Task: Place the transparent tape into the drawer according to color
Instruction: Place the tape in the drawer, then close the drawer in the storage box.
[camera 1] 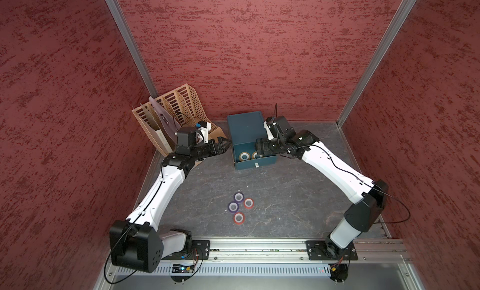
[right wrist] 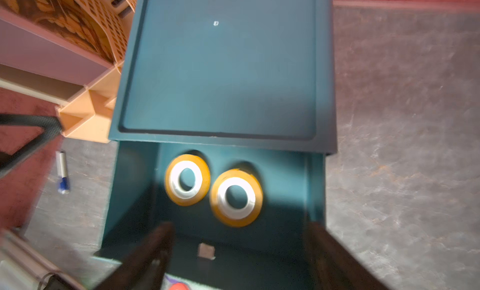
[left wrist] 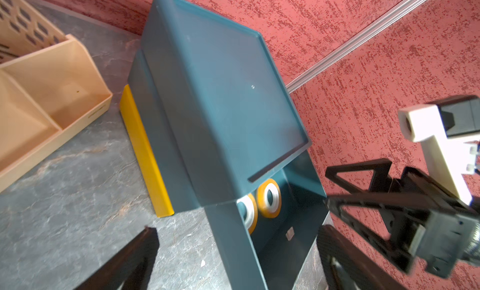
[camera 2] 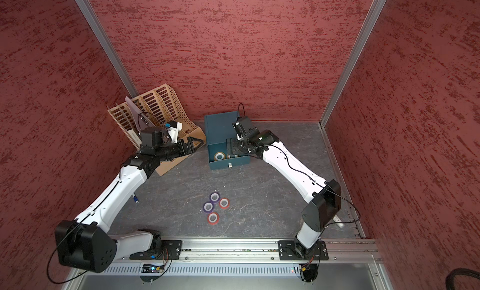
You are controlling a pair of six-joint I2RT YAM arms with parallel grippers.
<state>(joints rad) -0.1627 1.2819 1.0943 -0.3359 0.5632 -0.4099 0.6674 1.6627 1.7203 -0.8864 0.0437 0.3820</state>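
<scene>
Positioned over the pulled-out drawer, the right gripper is shown with its fingers spread wide and nothing held between them. Two yellow rolls are laid flat, side by side, on the drawer floor just ahead of the fingertips; in a top view one is partly hidden by the gripper. The drawer is drawn forward from the front of the cabinet.

The left gripper is held just beside the cabinet, in front of the rack, with its fingers likewise apart and empty.

Four rolls are left on the table, well apart from the cabinet and nearer the arm bases. Two purple rolls and two red rolls are grouped in a tight cluster, all lying flat. A pen is seen on the table near the rack
</scene>
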